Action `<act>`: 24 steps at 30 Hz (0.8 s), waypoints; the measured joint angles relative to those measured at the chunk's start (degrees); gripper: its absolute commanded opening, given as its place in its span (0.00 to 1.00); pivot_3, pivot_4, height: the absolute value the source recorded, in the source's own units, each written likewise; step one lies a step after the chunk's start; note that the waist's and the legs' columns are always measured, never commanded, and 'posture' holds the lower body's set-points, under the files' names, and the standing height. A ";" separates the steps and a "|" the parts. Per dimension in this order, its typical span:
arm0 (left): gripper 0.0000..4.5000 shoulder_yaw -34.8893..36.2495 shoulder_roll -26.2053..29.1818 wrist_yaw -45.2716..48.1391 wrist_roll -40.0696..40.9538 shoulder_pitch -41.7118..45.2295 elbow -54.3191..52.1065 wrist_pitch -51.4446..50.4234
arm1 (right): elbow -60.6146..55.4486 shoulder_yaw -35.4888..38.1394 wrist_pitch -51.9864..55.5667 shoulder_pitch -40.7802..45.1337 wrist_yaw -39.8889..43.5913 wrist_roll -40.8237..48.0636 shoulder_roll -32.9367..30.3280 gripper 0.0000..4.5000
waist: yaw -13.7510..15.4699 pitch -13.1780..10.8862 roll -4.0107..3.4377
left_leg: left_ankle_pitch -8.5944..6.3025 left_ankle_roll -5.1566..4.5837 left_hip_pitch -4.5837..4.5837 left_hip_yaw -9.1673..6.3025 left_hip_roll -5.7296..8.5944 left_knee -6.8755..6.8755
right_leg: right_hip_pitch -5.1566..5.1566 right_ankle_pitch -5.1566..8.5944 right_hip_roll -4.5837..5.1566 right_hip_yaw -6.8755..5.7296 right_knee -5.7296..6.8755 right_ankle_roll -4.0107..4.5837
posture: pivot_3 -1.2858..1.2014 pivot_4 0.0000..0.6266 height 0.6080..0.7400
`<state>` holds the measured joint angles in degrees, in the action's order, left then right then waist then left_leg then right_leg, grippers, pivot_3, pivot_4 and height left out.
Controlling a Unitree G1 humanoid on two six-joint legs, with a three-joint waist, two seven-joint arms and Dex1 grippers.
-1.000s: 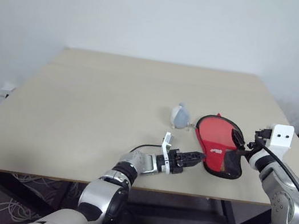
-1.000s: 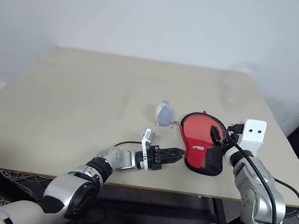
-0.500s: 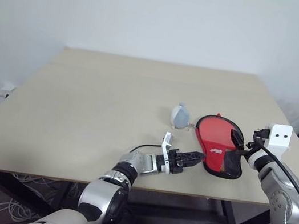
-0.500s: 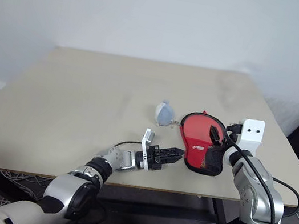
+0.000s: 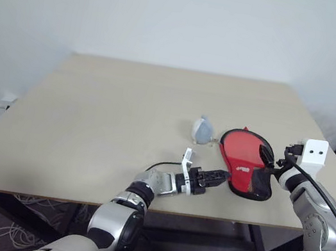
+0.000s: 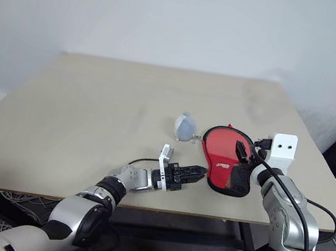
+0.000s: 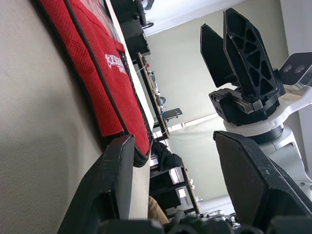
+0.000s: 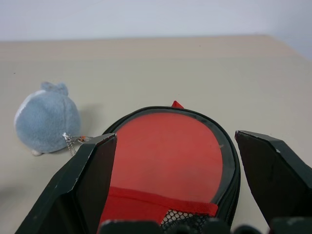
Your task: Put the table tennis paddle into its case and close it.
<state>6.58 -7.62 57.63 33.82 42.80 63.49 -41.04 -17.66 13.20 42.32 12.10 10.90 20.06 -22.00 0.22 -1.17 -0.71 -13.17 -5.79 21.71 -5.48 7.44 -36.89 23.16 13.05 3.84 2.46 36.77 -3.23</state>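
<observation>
Case [image 5: 246,164] first: you have it lying flat on the table [image 5: 103,121] near the front right corner, red face up, rounded end away from you and the black mesh end nearest the front edge. From the right wrist view a smooth red disc sits inside the black rim, so the paddle looks to be in already and the zip is probably what is left; I cannot tell how far the zip is drawn. Your left gripper [image 5: 216,175] lies low and level just beside the case's left edge, jaws parted and empty, likely placed to steady or pinch that edge. Your right gripper [image 5: 268,165] is at the case's right side, near the middle, with its fingers spread wide, holding nothing, probably lined up to find the zip pull. A small white logo on the red face is too small to read. A grey plush keychain [image 5: 201,130] sits just left of the case's rounded end
</observation>
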 measured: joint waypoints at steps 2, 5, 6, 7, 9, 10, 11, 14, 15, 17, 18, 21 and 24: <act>0.62 -0.01 0.00 0.00 0.00 -0.02 -0.04 0.00 | 0.00 0.00 0.00 0.00 0.00 0.00 0.00 0.94 | 0.00 0.00 0.01 | 0.00 0.00 0.00 0.00 0.00 0.00 | 0.00 0.00 0.00 0.00 0.00 0.00 | 0.52 0.00 1.00; 0.62 -0.03 0.00 -0.01 0.00 -0.07 -0.14 0.00 | 0.00 0.00 0.00 0.00 0.00 0.00 0.00 0.94 | 0.00 -0.01 0.01 | 0.00 0.00 0.00 0.00 0.00 0.00 | 0.00 0.01 0.00 0.00 0.00 -0.01 | 0.52 0.00 1.00; 0.62 -0.03 0.00 -0.02 0.00 -0.09 -0.18 0.00 | 0.00 0.00 0.00 0.00 0.00 0.00 0.00 0.94 | 0.00 -0.01 0.01 | 0.00 0.00 0.00 0.00 0.00 0.01 | 0.00 0.01 0.00 0.00 0.00 -0.01 | 0.52 0.00 1.00; 0.62 -0.04 0.00 -0.02 0.00 -0.11 -0.22 0.00 | 0.00 0.00 0.00 0.00 0.00 0.00 0.00 0.94 | 0.00 -0.01 0.02 | 0.00 0.00 0.00 0.00 0.00 0.01 | 0.00 0.01 0.00 0.00 0.00 -0.01 | 0.52 0.00 1.00; 0.62 -0.05 0.00 -0.03 0.00 -0.16 -0.33 0.00 | 0.00 0.00 0.00 0.00 0.00 0.00 0.00 0.94 | 0.00 -0.02 0.02 | 0.00 0.00 0.00 0.00 0.00 0.01 | 0.00 0.01 0.00 0.00 -0.01 -0.02 | 0.52 0.00 1.00; 0.62 -0.05 0.00 -0.03 0.00 -0.19 -0.39 0.00 | 0.00 0.00 0.00 0.00 0.00 0.00 0.00 0.94 | 0.00 -0.02 0.02 | 0.00 0.00 0.00 -0.01 0.00 0.02 | 0.00 0.02 0.00 0.00 -0.01 -0.02 | 0.52 0.00 1.00; 0.62 -0.06 0.00 -0.04 0.00 -0.22 -0.43 0.00 | 0.00 0.00 0.00 0.00 0.00 0.00 0.00 0.94 | 0.00 -0.03 0.03 | 0.00 0.00 0.00 0.00 0.00 0.02 | 0.01 0.02 0.00 0.00 -0.01 -0.02 | 0.52 0.00 1.00; 0.62 -0.11 -0.02 0.09 0.06 -0.47 -0.45 0.00 | 0.17 -0.49 -0.15 -0.81 -0.11 -0.14 0.24 0.94 | 0.00 0.21 -1.08 | -0.03 -0.04 -0.01 -0.01 0.01 0.07 | -0.02 0.02 0.03 0.02 -0.11 0.00 | 0.52 0.00 1.00; 0.62 -0.12 -0.02 0.33 0.07 -0.54 -0.45 0.00 | 0.37 -0.82 -0.43 -1.92 -0.23 -0.42 0.64 0.94 | 0.00 0.27 -1.48 | -0.04 -0.06 0.01 0.03 0.02 0.11 | 0.03 0.03 0.06 0.06 -0.12 -0.01 | 0.52 0.00 1.00; 0.62 -0.11 -0.02 0.63 0.07 -0.83 -0.47 0.11 | 1.08 -1.40 -1.06 -3.78 -0.53 -0.98 0.94 0.94 | 0.01 0.31 -1.90 | -0.03 -0.05 0.03 0.03 0.01 0.28 | 0.16 0.04 0.05 0.10 -0.11 0.00 | 0.52 0.00 1.00; 0.62 -0.09 -0.01 0.70 0.07 -1.01 -0.59 0.33 | 1.40 -1.56 -1.68 -4.36 -0.82 -1.25 0.99 0.94 | 0.01 0.33 -2.19 | -0.03 -0.04 0.01 0.03 0.01 0.34 | 0.18 0.04 0.05 0.12 -0.09 0.02 | 0.52 0.00 1.00; 0.62 -0.08 -0.01 0.88 0.07 -1.65 -1.04 0.97 | 1.40 -1.70 -4.01 -5.50 -1.33 -2.33 1.31 0.94 | 0.01 0.47 -2.53 | -0.03 0.00 -0.05 -0.04 -0.01 0.45 | 0.18 0.08 0.01 0.09 -0.07 0.06 | 0.52 0.00 1.00; 0.62 -0.08 -0.02 1.23 0.08 -1.88 -1.25 1.31 | 1.40 -2.53 -6.23 -6.94 -1.79 -3.34 2.32 0.94 | 0.00 0.49 -2.56 | -0.04 0.01 -0.07 -0.05 -0.01 0.43 | 0.15 0.10 0.00 0.09 -0.08 0.06 | 0.52 0.00 1.00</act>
<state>6.50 -7.64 58.86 33.90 40.92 62.24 -39.73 -16.26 10.67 36.09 5.16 9.11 16.73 -19.68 0.21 -0.67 -3.27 -13.21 -5.78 21.64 -5.53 7.43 -36.47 23.31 13.15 3.84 2.55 36.69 -3.17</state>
